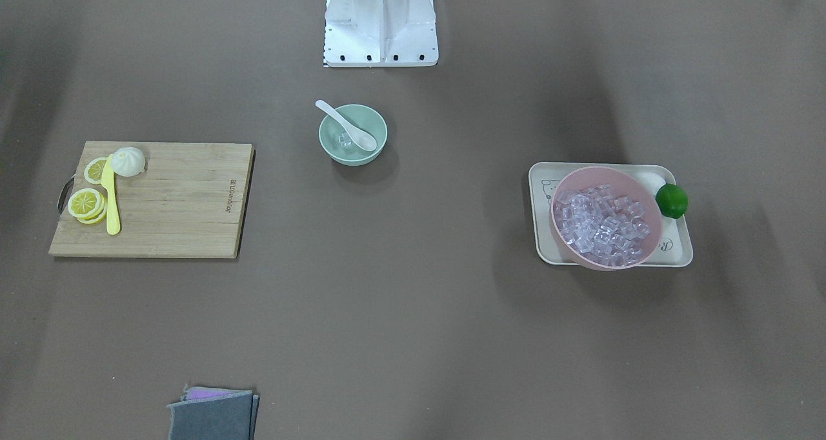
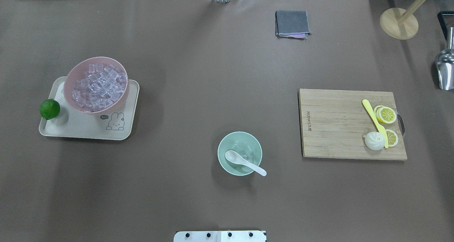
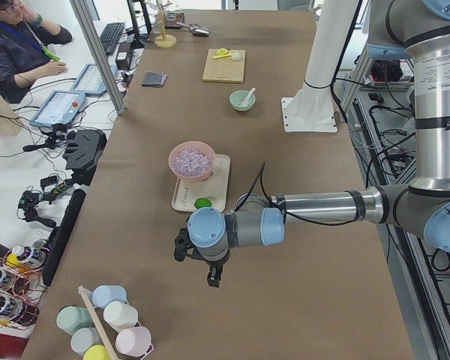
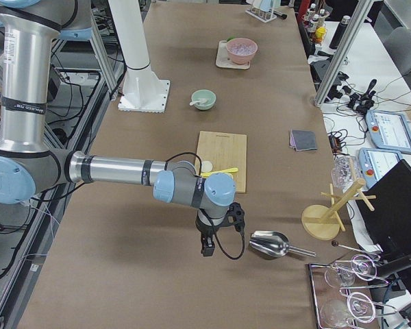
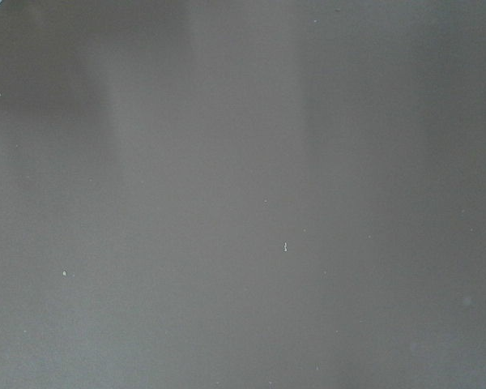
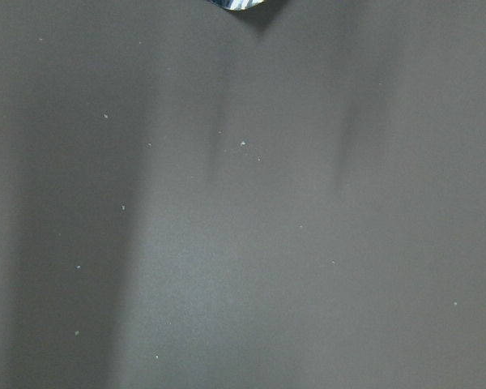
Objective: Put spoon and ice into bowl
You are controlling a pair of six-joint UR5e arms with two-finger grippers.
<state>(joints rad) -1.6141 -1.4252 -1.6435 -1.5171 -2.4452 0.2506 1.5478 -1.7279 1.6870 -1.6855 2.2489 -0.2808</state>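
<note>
The mint-green bowl (image 2: 241, 141) stands on the brown table near the robot's base, also in the front view (image 1: 353, 158). The white spoon (image 2: 244, 161) lies in it, scoop inside and handle out over the rim (image 1: 348, 127). A clear ice cube (image 2: 247, 158) sits at the bowl's bottom (image 1: 344, 140) beside the scoop. My left gripper (image 3: 214, 277) hangs over bare table far from the bowl, past the tray. My right gripper (image 4: 207, 248) hangs over bare table past the cutting board. Both show only in the side views, so I cannot tell whether they are open or shut.
A pink bowl (image 2: 95, 84) full of ice cubes sits on a beige tray (image 2: 85, 128) with a lime (image 2: 49, 109). A cutting board (image 2: 333, 128) holds a yellow knife (image 2: 374, 121), lemon slices and a bun. A grey cloth (image 2: 291, 23) and a metal scoop (image 2: 445, 68) lie at the far side.
</note>
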